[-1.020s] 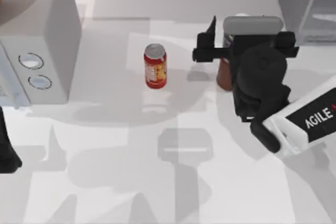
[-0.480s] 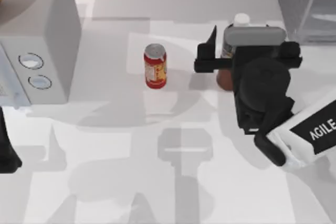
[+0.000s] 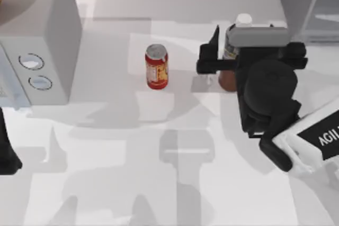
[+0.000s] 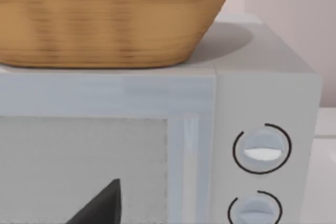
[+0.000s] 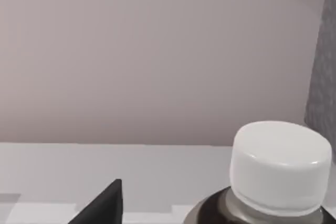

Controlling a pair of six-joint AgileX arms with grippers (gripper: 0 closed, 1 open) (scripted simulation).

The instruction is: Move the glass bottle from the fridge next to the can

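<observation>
Right gripper sits on the table's right half, over the bottle. One dark finger sticks out on the can side of the bottle and is clear of it; the other finger shows in part on the right side of the wrist body. Cannot tell how far the jaws are apart, nor whether anything is gripped.

Bottle stands upright on the table, outside the fridge, white cap poking out past the gripper housing, brown base showing below it. In the right wrist view the cap is close up, with a black fingertip off to the side, apart from it.

Can stands upright to the bottle's left, near but not touching. Fridge is at the far right corner.

Left arm is parked at the left edge, by the microwave. Left wrist view faces the microwave's dials, with a basket on top.
</observation>
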